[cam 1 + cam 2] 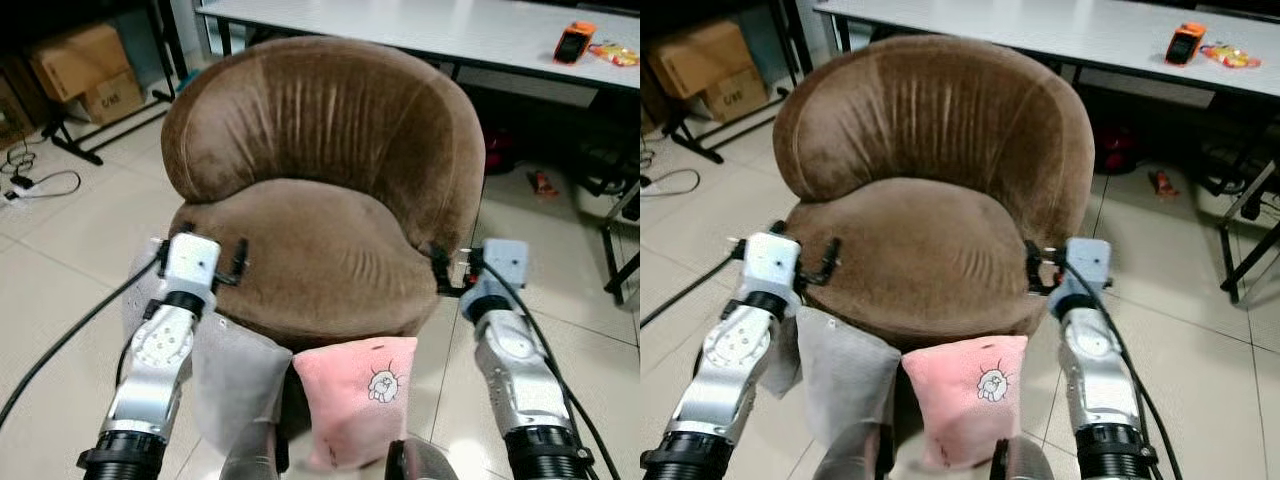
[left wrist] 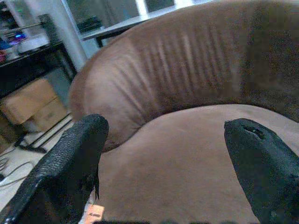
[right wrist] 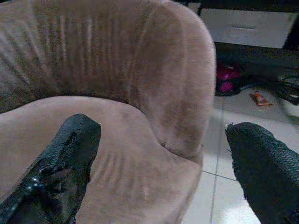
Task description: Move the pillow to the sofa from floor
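Three pillows leaned against the sofa front on the floor: one pink pillow and two grey pillows. Your left gripper and right gripper hovered spread and empty at the seat edge. You risked grabbing upholstery, or the wrong pillow.

Looks like a lab or workroom dressed up as a living space — pale tiled floor, a long white bench on black legs, cardboard boxes stacked beneath a dark rack, loose cables trailing across the tiles — with one brown velvet sofa in the middle.
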Motion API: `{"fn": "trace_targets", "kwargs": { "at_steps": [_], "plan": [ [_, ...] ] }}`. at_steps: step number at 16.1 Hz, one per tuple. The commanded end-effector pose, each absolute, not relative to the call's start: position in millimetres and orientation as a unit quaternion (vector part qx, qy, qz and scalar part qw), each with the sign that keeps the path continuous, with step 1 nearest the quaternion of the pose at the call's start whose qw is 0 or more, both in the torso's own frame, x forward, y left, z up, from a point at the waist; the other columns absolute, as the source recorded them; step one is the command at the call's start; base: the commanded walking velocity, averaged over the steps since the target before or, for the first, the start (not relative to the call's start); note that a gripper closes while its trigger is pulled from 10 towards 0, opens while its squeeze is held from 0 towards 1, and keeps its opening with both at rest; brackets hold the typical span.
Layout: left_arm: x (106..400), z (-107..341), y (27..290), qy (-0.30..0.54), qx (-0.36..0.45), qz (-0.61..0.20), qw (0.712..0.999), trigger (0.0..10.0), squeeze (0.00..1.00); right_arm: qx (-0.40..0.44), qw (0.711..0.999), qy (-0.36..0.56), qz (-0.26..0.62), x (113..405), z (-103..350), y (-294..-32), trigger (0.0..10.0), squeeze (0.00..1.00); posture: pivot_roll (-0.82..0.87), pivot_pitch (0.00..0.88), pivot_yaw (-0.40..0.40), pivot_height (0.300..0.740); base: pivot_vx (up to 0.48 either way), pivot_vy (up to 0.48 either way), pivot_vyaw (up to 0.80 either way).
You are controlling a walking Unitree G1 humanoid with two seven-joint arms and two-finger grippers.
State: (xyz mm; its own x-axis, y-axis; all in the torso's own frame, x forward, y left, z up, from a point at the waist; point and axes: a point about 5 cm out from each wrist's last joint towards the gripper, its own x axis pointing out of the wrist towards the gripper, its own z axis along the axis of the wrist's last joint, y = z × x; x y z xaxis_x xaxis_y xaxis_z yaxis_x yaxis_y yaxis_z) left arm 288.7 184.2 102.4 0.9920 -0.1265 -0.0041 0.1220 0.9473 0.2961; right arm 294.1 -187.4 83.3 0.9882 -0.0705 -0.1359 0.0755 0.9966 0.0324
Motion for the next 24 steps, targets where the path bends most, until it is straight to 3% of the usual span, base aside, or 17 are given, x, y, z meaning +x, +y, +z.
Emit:
{"fn": "trace_targets", "kwargs": {
  "at_steps": [1, 15, 20, 24],
  "plan": [
    [290.9, 103.3, 181.1, -0.008, 0.149, -0.083, 0.985, 10.0, 0.0, 0.024, 0.997, 0.066, -0.032, 296.1, 83.5, -186.0, 10.0, 0.0, -0.01, 0.0, 0.013, 0.631, 0.0, 0.0, 0.0],
    [287.8, 94.7, 177.2, 0.009, 0.129, -0.098, 0.987, 10.0, 0.0, 0.017, 0.998, 0.065, -0.018, 302.5, 84.5, -183.5, 10.0, 0.0, -0.01, 0.0, -0.004, 0.526, 0.0, 0.0, 0.0],
    [288.5, 97.2, 184.1, 0.003, 0.12, -0.072, 0.99, 10.0, 0.0, -0.007, 0.997, 0.071, 0.002, 307.8, 84.2, -178.7, 10.0, 0.0, -0.01, 0.0, -0.014, 0.526, 0.0, 0.0, 0.0],
    [289.2, 98.8, 185.0, 0.0, 0.121, -0.075, 0.99, 10.0, 0.0, -0.009, 0.997, 0.07, 0.019, 308.6, 84.2, -173.3, 10.0, 0.0, 0.0, 0.0, -0.012, 0.526, 0.333, 0.0, 0.8]
  ]
}}
